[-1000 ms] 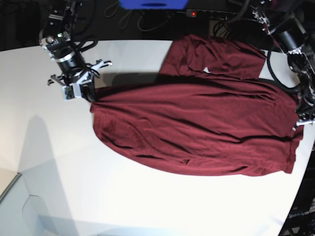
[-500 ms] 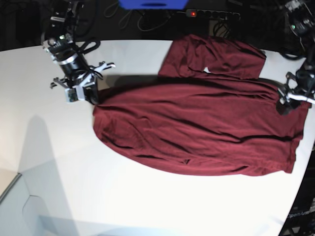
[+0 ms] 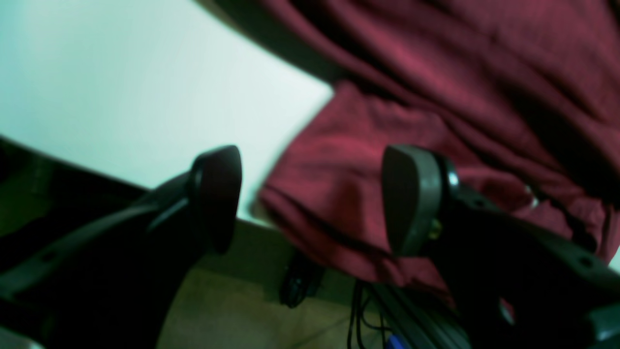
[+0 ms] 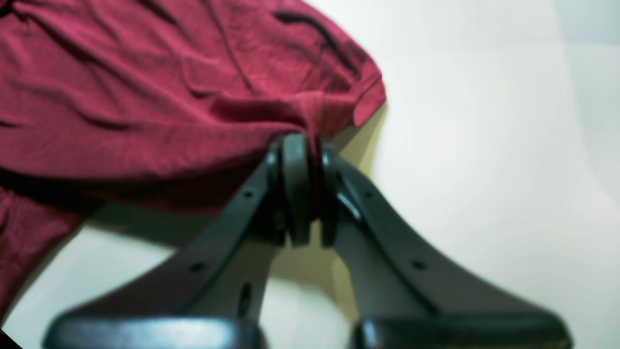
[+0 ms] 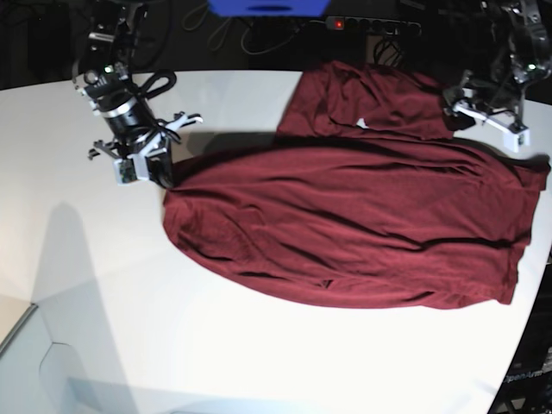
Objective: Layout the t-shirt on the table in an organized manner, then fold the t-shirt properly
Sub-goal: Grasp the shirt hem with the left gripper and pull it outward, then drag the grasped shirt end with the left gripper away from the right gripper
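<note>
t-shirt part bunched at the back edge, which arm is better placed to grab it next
Probably the left: its open gripper hangs over that bunched part of the t-shirt, fingers either side. The right gripper is shut on the shirt's opposite side.

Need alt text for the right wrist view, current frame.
The right gripper's narrow jaws are closed on a gathered edge of a dark red t-shirt, lifting it off a white table. The rest of the shirt spreads wrinkled to the upper left.
</note>
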`<state>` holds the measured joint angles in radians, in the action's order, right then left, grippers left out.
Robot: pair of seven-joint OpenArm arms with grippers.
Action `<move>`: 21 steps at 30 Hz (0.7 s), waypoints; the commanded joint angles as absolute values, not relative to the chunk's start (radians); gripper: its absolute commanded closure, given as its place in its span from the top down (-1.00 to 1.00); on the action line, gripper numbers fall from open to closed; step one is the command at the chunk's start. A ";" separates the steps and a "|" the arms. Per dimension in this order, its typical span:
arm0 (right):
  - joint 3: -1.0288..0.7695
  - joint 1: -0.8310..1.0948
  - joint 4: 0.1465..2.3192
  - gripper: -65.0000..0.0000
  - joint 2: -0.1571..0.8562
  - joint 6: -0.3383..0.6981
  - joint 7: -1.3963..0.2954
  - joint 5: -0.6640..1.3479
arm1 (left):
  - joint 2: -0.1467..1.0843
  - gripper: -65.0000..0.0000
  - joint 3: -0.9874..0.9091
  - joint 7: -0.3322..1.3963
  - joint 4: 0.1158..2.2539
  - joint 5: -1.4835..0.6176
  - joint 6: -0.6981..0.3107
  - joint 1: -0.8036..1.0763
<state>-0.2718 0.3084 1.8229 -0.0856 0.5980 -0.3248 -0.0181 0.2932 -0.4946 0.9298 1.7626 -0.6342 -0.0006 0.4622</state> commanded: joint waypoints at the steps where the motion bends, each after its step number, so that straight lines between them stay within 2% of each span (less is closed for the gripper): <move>1: -0.271 0.303 1.840 -1.00 -0.085 0.599 -0.294 0.002 | 0.309 0.34 -0.489 0.905 1.768 -0.624 -0.001 0.463; 12: -0.272 0.306 1.840 -1.00 -0.084 0.599 -0.294 0.002 | 0.315 0.30 -0.404 0.895 1.624 -0.521 -0.001 0.418; 14: -0.272 0.305 1.840 -1.00 -0.084 0.599 -0.294 0.002 | 0.315 0.04 -0.403 0.894 1.600 -0.503 -0.001 0.410; 16: -0.272 0.303 1.840 -1.00 -0.084 0.599 -0.294 0.002 | 0.315 -0.49 -0.409 0.881 1.587 -0.499 -0.001 0.400; 18: -0.272 0.300 1.840 -1.00 -0.082 0.599 -0.294 0.002 | 0.317 -0.92 -0.410 0.858 1.586 -0.495 -0.001 0.397; 19: -0.272 0.300 1.840 -1.00 -0.082 0.599 -0.294 0.002 | 0.317 -1.00 -0.412 0.854 1.586 -0.495 -0.001 0.397; 21: -0.272 0.300 1.840 -1.00 -0.082 0.599 -0.294 0.002 | 0.331 -1.00 -0.418 0.849 1.592 -0.495 -0.001 0.397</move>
<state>-0.2718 0.3077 1.8229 -0.0853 0.5980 -0.3244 -0.0181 0.3202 -0.4171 0.8036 1.5940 -0.5095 -0.0071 0.3870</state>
